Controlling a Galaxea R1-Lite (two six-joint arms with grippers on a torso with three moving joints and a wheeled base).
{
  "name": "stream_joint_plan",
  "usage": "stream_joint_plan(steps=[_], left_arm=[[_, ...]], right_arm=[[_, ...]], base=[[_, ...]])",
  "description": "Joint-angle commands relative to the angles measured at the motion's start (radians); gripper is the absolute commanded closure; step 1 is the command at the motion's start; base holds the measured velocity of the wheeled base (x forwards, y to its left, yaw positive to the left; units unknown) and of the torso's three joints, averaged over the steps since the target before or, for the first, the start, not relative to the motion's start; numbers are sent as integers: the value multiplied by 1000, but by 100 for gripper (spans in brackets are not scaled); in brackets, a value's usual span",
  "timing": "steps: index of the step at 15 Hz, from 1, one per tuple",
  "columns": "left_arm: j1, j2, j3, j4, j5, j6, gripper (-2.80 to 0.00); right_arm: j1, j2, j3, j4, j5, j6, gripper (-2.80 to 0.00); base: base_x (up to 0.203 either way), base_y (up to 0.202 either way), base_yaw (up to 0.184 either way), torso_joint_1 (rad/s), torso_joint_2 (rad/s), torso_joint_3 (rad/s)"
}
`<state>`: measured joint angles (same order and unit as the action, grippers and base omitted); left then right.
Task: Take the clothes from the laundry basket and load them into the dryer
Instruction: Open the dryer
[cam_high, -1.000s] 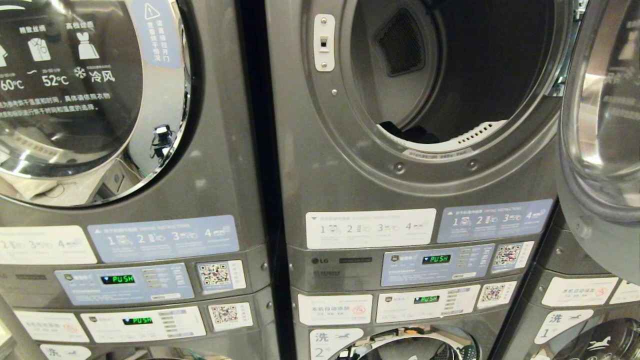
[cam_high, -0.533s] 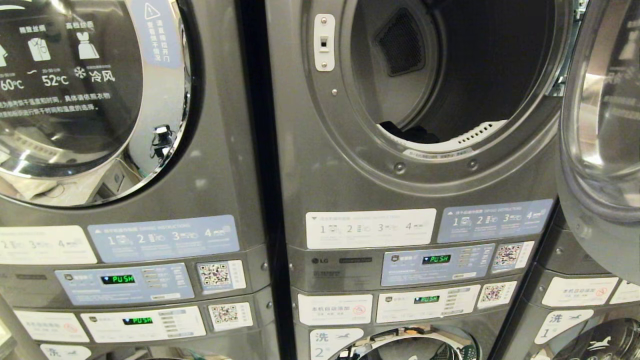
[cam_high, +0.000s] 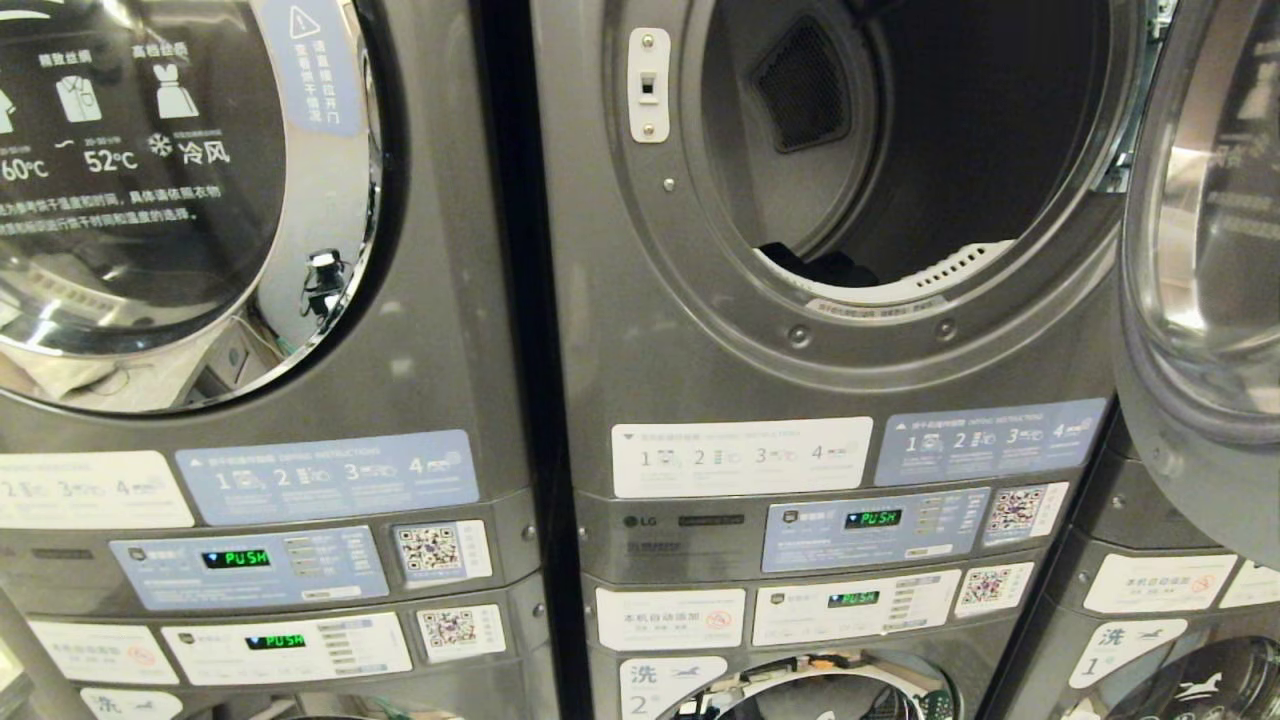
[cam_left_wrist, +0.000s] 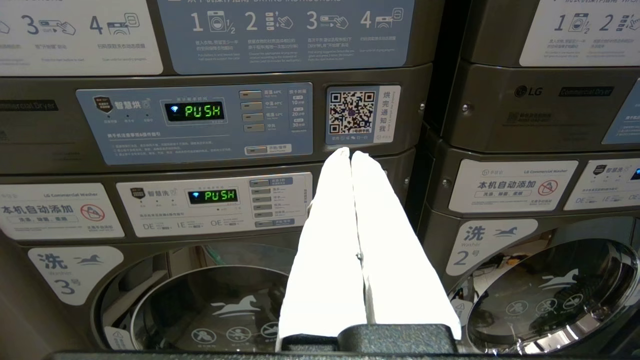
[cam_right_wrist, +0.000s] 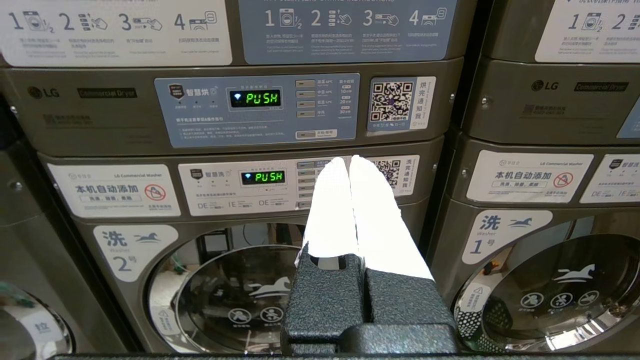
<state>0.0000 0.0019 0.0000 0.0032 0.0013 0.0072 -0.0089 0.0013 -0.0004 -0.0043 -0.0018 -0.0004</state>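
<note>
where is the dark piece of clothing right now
In the head view, the dark garment lies inside the open dryer, at the bottom front of the drum just behind the white perforated lint filter.

A: What words are showing on the dryer (cam_high: 700, 380)?
B: "PUSH" is glowing green on its little screen (cam_high: 872, 518). "LG" (cam_high: 631, 521) is sitting on the grey panel beside it.
A: Any numbers?
B: The white sticker (cam_high: 741, 457) is showing 1, 2, 3, 4. The round door (cam_high: 150, 200) on the left is showing "52°C".
A: And lower down?
B: The washer label (cam_right_wrist: 134, 246) is showing "洗" and "2".
</note>
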Motion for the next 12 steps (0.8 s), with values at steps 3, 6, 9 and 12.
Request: stream_joint_plan(steps=[3, 6, 9, 12], left_arm=[[0, 0, 0, 0, 0, 0, 0], [0, 0, 0, 0, 0, 2, 0], [0, 0, 0, 0, 0, 2, 0], [0, 0, 0, 0, 0, 1, 0]], right_arm=[[0, -1, 0, -2, -1, 0, 0], [1, -1, 0, -2, 0, 0, 0], [1, -1, 0, -2, -1, -1, 0], [0, -1, 0, -2, -1, -1, 0]], base=[[0, 0, 0, 0, 0, 0], [0, 0, 0, 0, 0, 0], [-75, 0, 0, 11, 11, 2], [-197, 0, 3, -12, 4, 7]])
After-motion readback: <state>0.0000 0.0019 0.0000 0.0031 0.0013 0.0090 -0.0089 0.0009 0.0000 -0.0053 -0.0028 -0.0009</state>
